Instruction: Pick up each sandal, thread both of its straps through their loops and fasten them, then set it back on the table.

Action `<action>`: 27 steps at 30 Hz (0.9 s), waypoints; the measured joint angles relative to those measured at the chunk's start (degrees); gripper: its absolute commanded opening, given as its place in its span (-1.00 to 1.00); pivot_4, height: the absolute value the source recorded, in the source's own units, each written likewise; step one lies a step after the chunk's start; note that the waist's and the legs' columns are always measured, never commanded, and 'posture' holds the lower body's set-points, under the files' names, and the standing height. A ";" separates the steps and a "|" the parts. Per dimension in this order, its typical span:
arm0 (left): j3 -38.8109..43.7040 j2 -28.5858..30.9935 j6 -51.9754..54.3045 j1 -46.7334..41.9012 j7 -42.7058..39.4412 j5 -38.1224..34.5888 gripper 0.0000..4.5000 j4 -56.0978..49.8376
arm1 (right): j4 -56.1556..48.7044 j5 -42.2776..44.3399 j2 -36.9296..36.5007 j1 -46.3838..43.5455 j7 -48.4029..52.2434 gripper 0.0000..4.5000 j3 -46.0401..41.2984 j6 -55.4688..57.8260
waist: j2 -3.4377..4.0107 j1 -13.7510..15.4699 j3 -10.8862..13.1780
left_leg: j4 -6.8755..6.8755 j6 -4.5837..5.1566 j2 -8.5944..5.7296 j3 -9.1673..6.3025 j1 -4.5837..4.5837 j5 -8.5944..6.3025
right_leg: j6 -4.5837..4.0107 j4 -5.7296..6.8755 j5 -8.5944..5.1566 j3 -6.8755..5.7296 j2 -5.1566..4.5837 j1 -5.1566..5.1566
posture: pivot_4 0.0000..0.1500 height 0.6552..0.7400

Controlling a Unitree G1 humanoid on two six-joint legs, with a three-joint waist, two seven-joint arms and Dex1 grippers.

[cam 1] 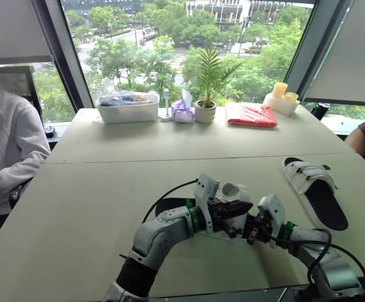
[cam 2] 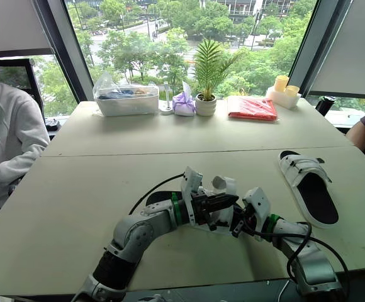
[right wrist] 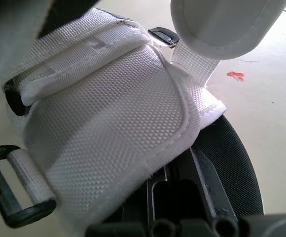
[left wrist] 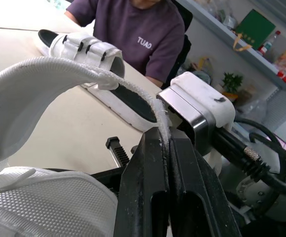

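Left gripper [left wrist: 167, 140]: pressing shut on the free end of a white strap [left wrist: 59, 84], pinching it flat.
Right gripper [cam 1: 250, 231]: sitting against the same sandal from the other side, under its woven upper; I cannot tell whether it is closing on anything.
Held sandal [right wrist: 113, 128]: being kept low over the near part of the bench [cam 1: 107, 189], between the two grippers; whether it is touching the top I cannot tell.
Progress on it: the strap is arching loose and a black loop [right wrist: 15, 197] is standing empty, so threading looks under way and fastening is not yet done.
Other sandal [cam 1: 314, 189]: lying well apart on the robot's right, its straps closed flat, so it looks finished.
Remaining: I am judging that threading, fastening and setting down are all left for the held one.
Held sandal's axis: running across the robot's front, with the dark sole end pointing left.
Other sandal's axis: running away from the robot, with the strapped end farther off.
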 measured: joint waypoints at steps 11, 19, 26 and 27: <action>0.94 -1.03 -3.73 -0.42 -1.20 1.39 -0.98 3.96 | 0.07 0.00 0.00 -0.01 0.00 -1.00 0.00 0.00 | 0.00 0.02 -0.03 | 0.04 0.01 0.00 0.00 0.01 0.00 | 0.00 0.01 0.00 -0.01 0.00 0.01 | 1.00 0.97; 1.75 -1.27 -4.63 -1.62 -2.48 1.72 -0.98 6.72 | 0.25 -0.01 0.00 -0.08 0.01 -1.00 0.01 0.00 | 0.00 0.02 -0.05 | 0.07 0.01 0.00 0.00 0.04 0.00 | 0.01 0.01 0.01 -0.02 0.00 0.00 | 1.00 0.97; 2.42 -1.40 -5.41 -2.29 -3.50 2.61 -0.98 8.34 | 0.36 -0.01 0.00 -0.15 0.02 -1.00 0.04 0.00 | 0.00 0.02 -0.06 | 0.08 0.01 0.00 0.00 0.05 0.00 | 0.01 0.02 0.01 -0.03 0.00 0.02 | 1.00 0.97; 2.53 -1.48 -5.35 -2.29 -3.49 2.60 -0.98 8.39 | 0.37 -0.01 0.00 -0.15 0.02 -1.00 0.04 0.00 | 0.00 0.02 -0.07 | 0.08 0.01 0.00 0.00 0.05 0.00 | 0.01 0.02 0.01 -0.03 0.00 0.02 | 1.00 0.97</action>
